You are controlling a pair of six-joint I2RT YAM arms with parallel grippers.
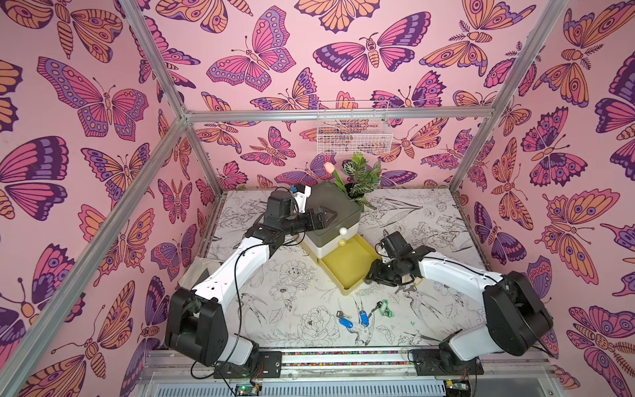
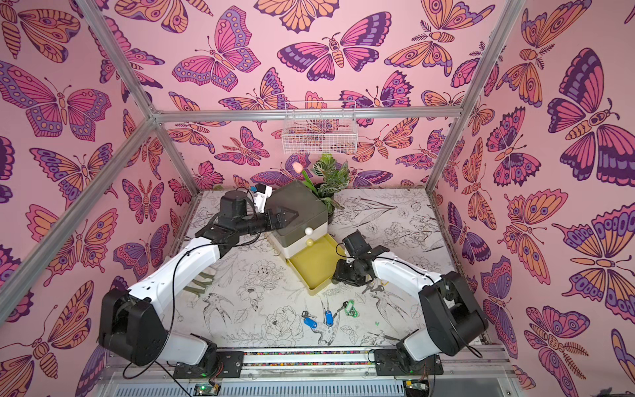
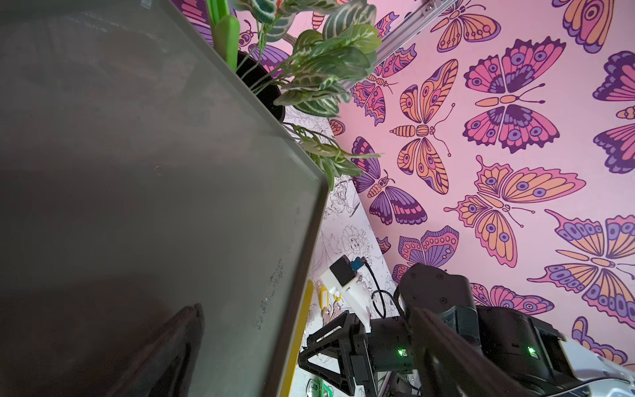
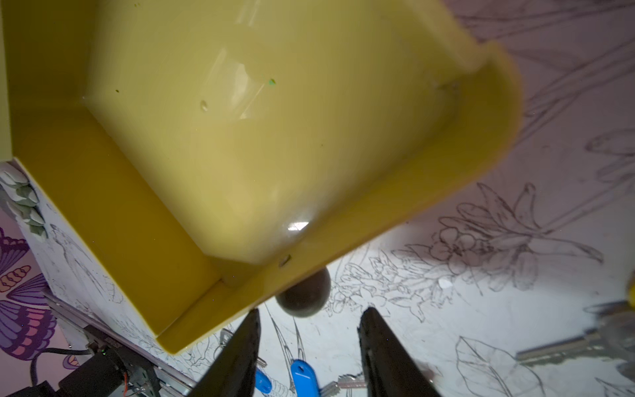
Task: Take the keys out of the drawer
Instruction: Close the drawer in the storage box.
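The yellow drawer (image 1: 347, 264) stands pulled out of the small drawer unit (image 1: 335, 209), and its inside (image 4: 261, 137) shows no keys. Keys lie on the table in front: two blue-tagged bunches (image 1: 345, 322) (image 1: 363, 317) and a green-tagged one (image 1: 385, 308). A yellow-tagged bunch (image 3: 326, 295) lies partly hidden under my right arm. My right gripper (image 4: 312, 319) hangs open and empty just past the drawer's front wall, by its dark knob (image 4: 302, 292). My left gripper (image 1: 328, 216) is open wide over the unit's green top (image 3: 137, 172).
A potted plant (image 1: 364, 178) with a pink tulip stands behind the drawer unit. A white wire basket (image 1: 354, 134) hangs on the back wall. Metal frame posts and butterfly walls close in the table. The arm bases sit on the front rail (image 1: 343, 357).
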